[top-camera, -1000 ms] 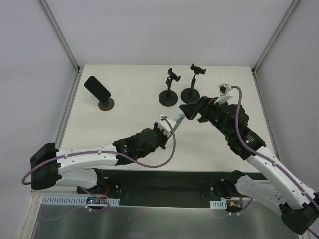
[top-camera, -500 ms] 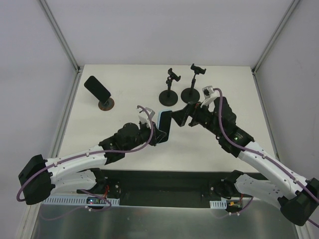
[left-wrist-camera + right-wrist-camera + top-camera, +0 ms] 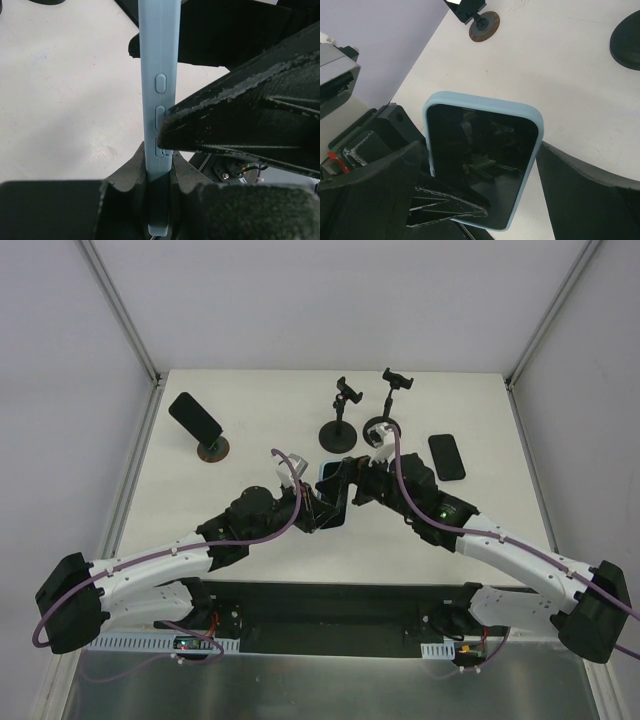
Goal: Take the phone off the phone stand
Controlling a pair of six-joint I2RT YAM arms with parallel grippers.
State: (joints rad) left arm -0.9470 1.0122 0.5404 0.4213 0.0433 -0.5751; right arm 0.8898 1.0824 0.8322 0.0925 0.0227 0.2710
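Note:
A phone in a light-blue case (image 3: 331, 487) (image 3: 157, 75) (image 3: 482, 160) is held on edge above the table, my left gripper (image 3: 318, 504) (image 3: 159, 156) shut on its lower end. My right gripper (image 3: 346, 480) (image 3: 515, 200) is open, with one finger on each side of that phone's dark screen. Its right finger stands apart from the case edge. Another dark phone (image 3: 194, 416) sits tilted on a phone stand (image 3: 212, 448) (image 3: 483, 28) at the far left.
Two empty black phone stands (image 3: 339, 430) (image 3: 384, 424) stand at the back, just behind both grippers. A black phone (image 3: 446, 456) lies flat on the table at the right. White walls close the table's left and right edges.
My right arm swung left to the light-blue phone, uncovering the black phone on the table. My left gripper turned the light-blue phone almost in place.

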